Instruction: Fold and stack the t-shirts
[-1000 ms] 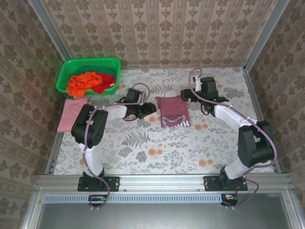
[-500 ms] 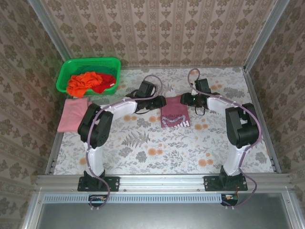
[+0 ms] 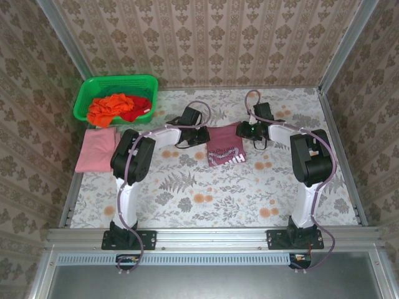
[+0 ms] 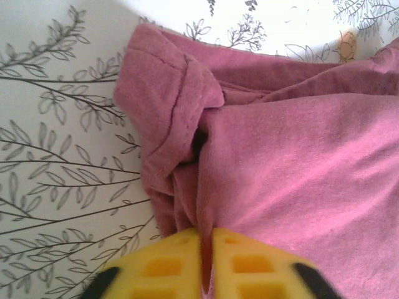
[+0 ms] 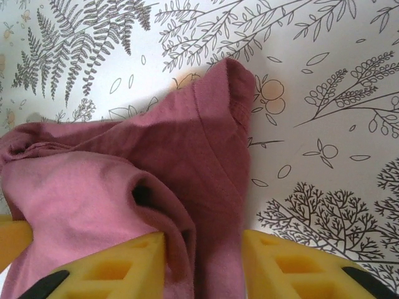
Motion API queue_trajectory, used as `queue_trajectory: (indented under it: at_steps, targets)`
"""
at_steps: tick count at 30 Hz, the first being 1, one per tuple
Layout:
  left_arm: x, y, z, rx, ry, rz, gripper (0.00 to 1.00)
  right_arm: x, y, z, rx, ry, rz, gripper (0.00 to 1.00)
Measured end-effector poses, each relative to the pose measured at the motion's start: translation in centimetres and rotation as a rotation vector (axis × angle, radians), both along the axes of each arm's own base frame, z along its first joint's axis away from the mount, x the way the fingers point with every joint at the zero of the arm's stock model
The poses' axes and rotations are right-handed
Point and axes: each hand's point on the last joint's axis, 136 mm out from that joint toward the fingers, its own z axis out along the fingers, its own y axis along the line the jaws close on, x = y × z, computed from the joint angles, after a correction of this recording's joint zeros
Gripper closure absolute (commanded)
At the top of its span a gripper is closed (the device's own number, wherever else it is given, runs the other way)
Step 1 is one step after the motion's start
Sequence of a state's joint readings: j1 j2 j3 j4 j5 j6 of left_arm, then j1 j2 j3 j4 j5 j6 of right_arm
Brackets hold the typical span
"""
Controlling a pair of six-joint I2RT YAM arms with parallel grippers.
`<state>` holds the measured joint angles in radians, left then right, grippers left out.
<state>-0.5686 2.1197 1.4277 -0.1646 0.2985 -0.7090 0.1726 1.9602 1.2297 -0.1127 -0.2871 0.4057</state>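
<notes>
From above: the maroon t-shirt (image 3: 225, 146) is lying mid-table twd the far side, part folded, white print facing up at its near end; the left gripper (image 3: 204, 133) is sitting at its far-left corner, the right gripper (image 3: 245, 130) at its far-right corner; I'm not making out the jaws from up here; the pink t-shirt (image 3: 95, 148) is lying flat at the left edge, well apart, w/ the orange t-shirt (image 3: 111, 107) and red t-shirt (image 3: 139, 107) heaping in the green basket (image 3: 84, 103) just beyond it.

Left wrist cam: the left gripper (image 4: 204, 240) is pinching a bunched ridge of maroon cloth (image 4: 299, 156), yellow fingers (image 4: 162, 268) nearly meeting w/ only fabric between; a sleeve is crumpling just beside.

Right wrist cam: the right gripper (image 5: 202, 249) is standing partway open, fingers (image 5: 118, 268) sitting astride the hemmed edge of the shirt (image 5: 187, 149); cloth is filling the gap but not looking clamped.

Doing it well, I reckon: the right side should be closing firmly before any lift; then both corners travelling level and at one pace so the fold is landing square; that crumpled sleeve is wanting smoothing first.

Surface & room: the table (image 3: 299, 187) is wearing a pale floral cover, smooth-looking, so cloth is prob. sliding easily; wallpapered walls (image 3: 206, 37) are closing in three sides; a metal frame (image 3: 212, 237) is running along the near edge.
</notes>
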Motion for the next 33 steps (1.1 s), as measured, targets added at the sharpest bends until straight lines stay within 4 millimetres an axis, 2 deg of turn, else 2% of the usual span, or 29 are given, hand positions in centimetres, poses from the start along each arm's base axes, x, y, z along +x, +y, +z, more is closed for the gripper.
queue_trajectory:
  at_steps: [2,4,8,10,17,19,22,26,28,33]
  targets:
    - [-0.1,0.3,-0.1,0.014,-0.001,-0.012,0.56,0.0,0.1,0.0,0.009,0.003,0.0,0.53]
    - [-0.2,0.4,0.1,0.021,-0.009,-0.026,0.49,0.0,0.2,0.1,0.016,0.005,-0.001,0.49]
    - [-0.1,0.6,1.8,0.033,-0.05,-0.051,0.4,0.1,0.3,0.2,0.025,-0.002,0.0,0.38]
    - [0.4,0.5,2.9,0.032,-0.079,-0.06,0.35,0.1,0.4,0.3,0.032,-0.001,0.002,0.36]
    - [3.1,0.0,5.2,0.022,-0.155,-0.088,0.31,0.4,0.8,0.4,0.053,-0.014,0.005,0.34]
    - [3.8,-0.4,5.0,0.022,-0.161,-0.097,0.3,0.4,0.8,0.4,0.056,-0.013,0.001,0.34]
    - [4.1,-1.0,3.6,0.027,-0.141,-0.118,0.3,0.5,0.8,0.4,0.061,-0.015,-0.003,0.34]
    - [3.5,-1.7,0.8,0.035,-0.072,-0.149,0.36,0.6,0.8,0.0,0.063,-0.012,-0.006,0.34]
    - [3.4,-2.0,0.7,0.027,-0.068,-0.158,0.42,0.6,0.9,-0.1,0.068,-0.007,-0.004,0.34]
    - [2.7,-3.2,1.4,-0.036,-0.038,-0.177,0.84,-0.2,1.4,-0.8,0.116,0.01,-0.002,0.34]
